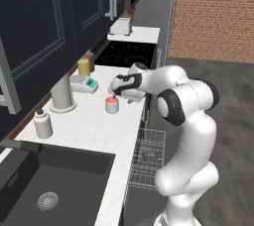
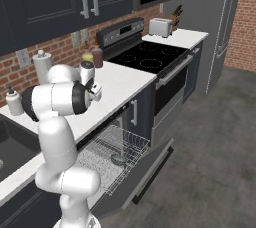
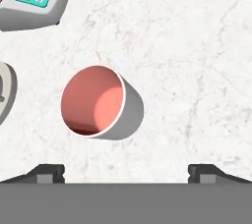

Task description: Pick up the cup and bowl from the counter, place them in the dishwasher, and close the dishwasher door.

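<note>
The white arm point(image 1: 186, 136) is raised from its base in a stacked column, bent at a dark-ringed elbow joint and folded forward and sideways at about chest height. The forearm is carried level, and the hand at its end is turned downward. In the hand view, the gripper point(image 3: 126, 171) is seen with its jaws spread wide apart; the two dark fingertips point(image 3: 47, 171) are set at opposite sides of the lower edge. Nothing is held between them. In the right base view the upper arm point(image 2: 57, 99) is seen from behind, with the hand visible past it.
</note>
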Tool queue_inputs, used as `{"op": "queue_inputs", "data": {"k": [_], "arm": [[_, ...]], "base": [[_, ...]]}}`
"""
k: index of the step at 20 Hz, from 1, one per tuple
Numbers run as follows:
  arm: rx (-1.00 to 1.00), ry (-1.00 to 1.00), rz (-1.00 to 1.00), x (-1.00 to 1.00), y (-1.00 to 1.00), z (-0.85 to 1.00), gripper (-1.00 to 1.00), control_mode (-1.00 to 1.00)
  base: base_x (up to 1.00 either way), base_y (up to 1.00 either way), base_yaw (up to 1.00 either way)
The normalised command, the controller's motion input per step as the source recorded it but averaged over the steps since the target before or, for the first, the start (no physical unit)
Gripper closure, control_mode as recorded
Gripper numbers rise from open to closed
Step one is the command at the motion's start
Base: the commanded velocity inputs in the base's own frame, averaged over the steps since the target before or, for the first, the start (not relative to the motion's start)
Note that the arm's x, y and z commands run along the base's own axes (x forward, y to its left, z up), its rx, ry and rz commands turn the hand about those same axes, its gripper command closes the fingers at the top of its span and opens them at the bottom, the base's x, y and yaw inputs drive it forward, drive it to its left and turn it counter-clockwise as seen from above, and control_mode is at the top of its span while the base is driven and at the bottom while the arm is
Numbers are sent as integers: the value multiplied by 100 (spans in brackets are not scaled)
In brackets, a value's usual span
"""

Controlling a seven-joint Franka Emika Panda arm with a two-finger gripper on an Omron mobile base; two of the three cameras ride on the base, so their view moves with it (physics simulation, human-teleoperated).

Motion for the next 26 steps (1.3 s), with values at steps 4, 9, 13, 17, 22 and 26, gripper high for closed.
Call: {"op": "queue_inputs", "data": {"k": [4, 9, 13, 17, 22, 26], "arm": [[0, 0, 0, 30, 0, 0, -100, -100], [-2, 3, 0, 29, 8, -11, -100, -100], [-3, 4, 0, 26, 19, -23, -100, -100], [-2, 3, 0, 7, 6, -19, -100, -100], [0, 2, 0, 1, 0, -19, -100, -100], [-1, 4, 0, 0, 0, -28, 100, -100]], "base": [[0, 0, 0], [0, 0, 0], [0, 0, 0], [0, 0, 0], [0, 0, 0], [0, 0, 0]]}}
